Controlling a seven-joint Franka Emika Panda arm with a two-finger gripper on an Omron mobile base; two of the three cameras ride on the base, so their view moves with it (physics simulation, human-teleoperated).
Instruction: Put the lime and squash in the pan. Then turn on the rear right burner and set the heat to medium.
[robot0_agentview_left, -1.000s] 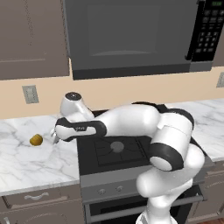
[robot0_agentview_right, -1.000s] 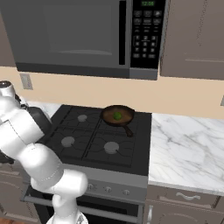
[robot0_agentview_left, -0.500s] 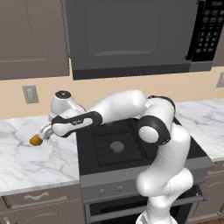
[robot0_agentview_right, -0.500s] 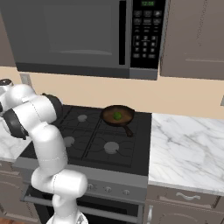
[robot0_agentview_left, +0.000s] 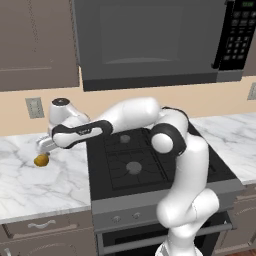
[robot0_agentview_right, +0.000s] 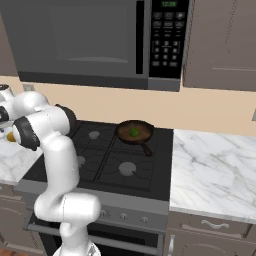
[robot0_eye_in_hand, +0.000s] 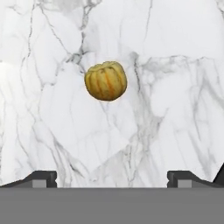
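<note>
The squash (robot0_agentview_left: 41, 160) lies on the marble counter (robot0_agentview_left: 35, 190) left of the stove (robot0_agentview_left: 145, 165), toward the counter's back edge, and the gripper (robot0_agentview_left: 44, 146) hangs just above it, released, its fingertips (robot0_eye_in_hand: 41, 178) spread wide with nothing between them. At the stove's rear right burner (robot0_agentview_right: 142, 142) sits the pan (robot0_agentview_right: 134, 133) with the lime (robot0_agentview_right: 134, 132) inside it.
</note>
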